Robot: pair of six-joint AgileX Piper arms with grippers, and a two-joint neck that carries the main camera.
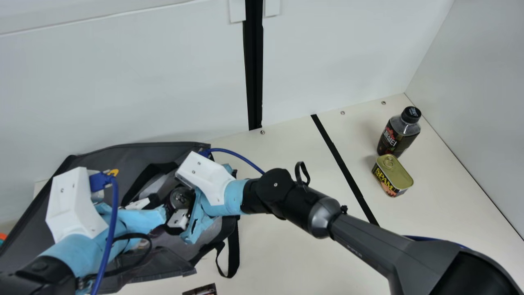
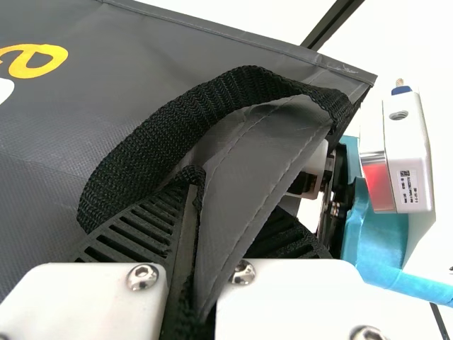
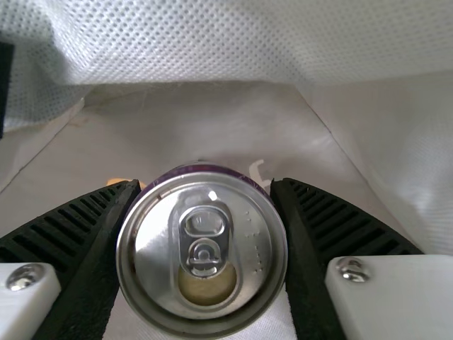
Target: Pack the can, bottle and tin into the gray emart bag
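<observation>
Inside the gray bag, the right gripper clasped the can by its sides, likely the surest hold on a stiff, slick cylinder, while the left gripper pinched the pliable edge, with the bottle and tin apart.

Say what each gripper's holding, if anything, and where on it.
Right gripper: the can, by its sides near the lid end. Left gripper: the gray bag, pinched at its rim by the black handle.
</observation>
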